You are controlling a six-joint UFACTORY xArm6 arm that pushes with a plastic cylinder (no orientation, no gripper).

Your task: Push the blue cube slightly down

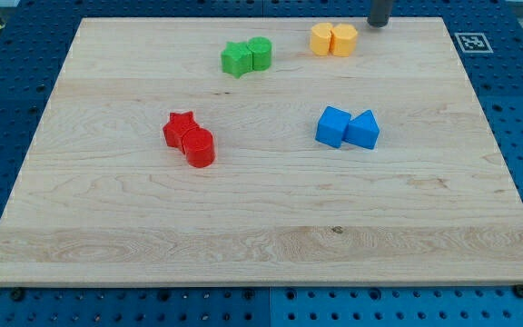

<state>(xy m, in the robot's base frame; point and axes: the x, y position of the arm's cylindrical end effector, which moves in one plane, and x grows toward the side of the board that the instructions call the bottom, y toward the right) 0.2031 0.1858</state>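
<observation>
The blue cube (333, 126) lies right of the board's centre, touching a blue triangular block (364, 130) on its right side. My tip (378, 24) is at the view's top edge, on the far edge of the board. It stands well above the blue cube and just right of the yellow blocks. It touches no block.
Two yellow blocks (333, 40) sit together near the top, left of the tip. A green star (236, 60) and a green cylinder (260, 53) touch at the top centre. A red star (180, 128) and a red cylinder (199, 147) touch at the left. The wooden board (261, 236) lies on a blue perforated table.
</observation>
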